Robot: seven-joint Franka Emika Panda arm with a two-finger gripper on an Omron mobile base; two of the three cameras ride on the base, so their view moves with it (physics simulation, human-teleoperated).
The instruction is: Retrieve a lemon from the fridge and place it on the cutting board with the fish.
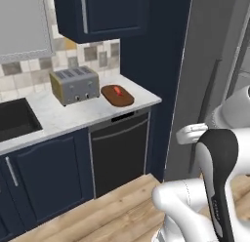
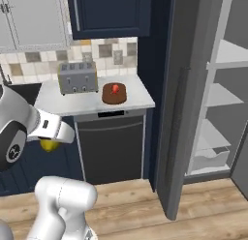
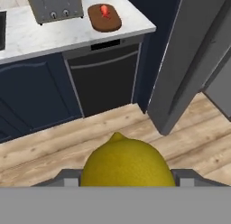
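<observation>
the gripper (image 3: 126, 184) pinches the lemon (image 3: 127, 162) high over the wood floor. from it the board (image 3: 104, 17) lies ahead, on the counter's (image 3: 58, 35) right end beside the toaster (image 3: 54, 6), the fish (image 3: 104, 11) on its middle.

You have the counter (image 2: 63, 103) as your landmark. On it, the toaster (image 2: 77, 77) stands toward the back wall, and the cutting board (image 2: 114, 93) lies just beside the toaster, nearer the counter's fridge-side end. The fish (image 2: 115, 88) rests on the middle of the board. Below that end of the counter sits the dishwasher (image 2: 112, 147), with the cabinet doors (image 1: 46, 182) beside it. Past the counter's end stands the fridge (image 2: 213, 89), its door (image 2: 181, 103) swung open toward you. The lemon (image 3: 127, 164) sits in the claw (image 3: 127, 175), out in front of the counter, above the floor (image 3: 58, 146).
</observation>
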